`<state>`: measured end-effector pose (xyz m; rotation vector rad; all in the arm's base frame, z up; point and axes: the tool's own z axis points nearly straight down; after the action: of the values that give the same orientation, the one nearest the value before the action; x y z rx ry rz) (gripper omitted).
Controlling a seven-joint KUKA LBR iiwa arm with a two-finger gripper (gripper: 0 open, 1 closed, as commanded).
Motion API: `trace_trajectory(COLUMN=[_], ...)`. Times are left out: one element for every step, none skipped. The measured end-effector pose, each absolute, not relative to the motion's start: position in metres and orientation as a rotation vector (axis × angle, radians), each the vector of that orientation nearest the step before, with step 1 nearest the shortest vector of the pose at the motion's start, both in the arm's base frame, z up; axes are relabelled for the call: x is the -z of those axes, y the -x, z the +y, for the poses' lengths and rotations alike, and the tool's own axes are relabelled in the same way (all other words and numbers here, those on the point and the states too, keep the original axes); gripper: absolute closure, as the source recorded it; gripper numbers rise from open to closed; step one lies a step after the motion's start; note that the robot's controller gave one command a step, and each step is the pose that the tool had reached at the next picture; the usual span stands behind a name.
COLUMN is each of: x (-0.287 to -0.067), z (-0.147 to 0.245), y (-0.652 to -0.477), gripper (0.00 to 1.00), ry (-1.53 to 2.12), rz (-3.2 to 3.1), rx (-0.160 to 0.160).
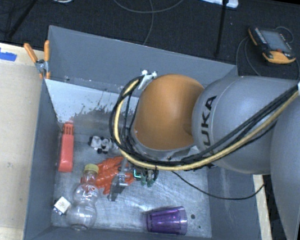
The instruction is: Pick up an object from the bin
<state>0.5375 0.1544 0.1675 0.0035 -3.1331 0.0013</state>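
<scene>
Hand (117, 187) position: low over the bin floor, left of centre, directly beneath the smooth, dome-shaped orange cover (165, 113) on the wrist. Its metal tip lies at the right edge of an orange crumpled item (106, 170), a creased, irregular piece with a glossy surface. Hand opening: cannot be determined, because the cover and wrist hide most of the mechanism. No thing can be confirmed in its grasp.

Arm (251, 125): grey, rounded casing, entering from the right. Black and yellow cables (118, 114) loop round the left side of the cover.

Bin (119, 63): grey sheet metal with sloped walls and a scuffed, speckled floor. Contents:

- Clear plastic bottle (83, 208): transparent and rounded, with a red label and a yellow cap. It lies on its side with the cap end beside the lower left of the orange crumpled item.
- Red bar (66, 148): long, straight and rigid-looking, lying at the foot of the left wall.
- Black-and-white piece (99, 144): small, just behind the orange crumpled item, too small to identify.
- White cube (61, 205): small, with dark marks, just beside the bottle near the front left corner.
- Purple cup (167, 220): translucent plastic, lying on its side at the front right, well apart from the hand.
</scene>
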Motion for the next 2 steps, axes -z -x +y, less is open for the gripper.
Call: trace_trajectory(x=[-0.171, -0.131], z=[0.154, 0.146], y=[-0.539, -0.556], gripper=[0.00, 0.00], ry=[0.002, -0.189], rz=[-3.140, -3.138], rx=[0.001, 0.001])
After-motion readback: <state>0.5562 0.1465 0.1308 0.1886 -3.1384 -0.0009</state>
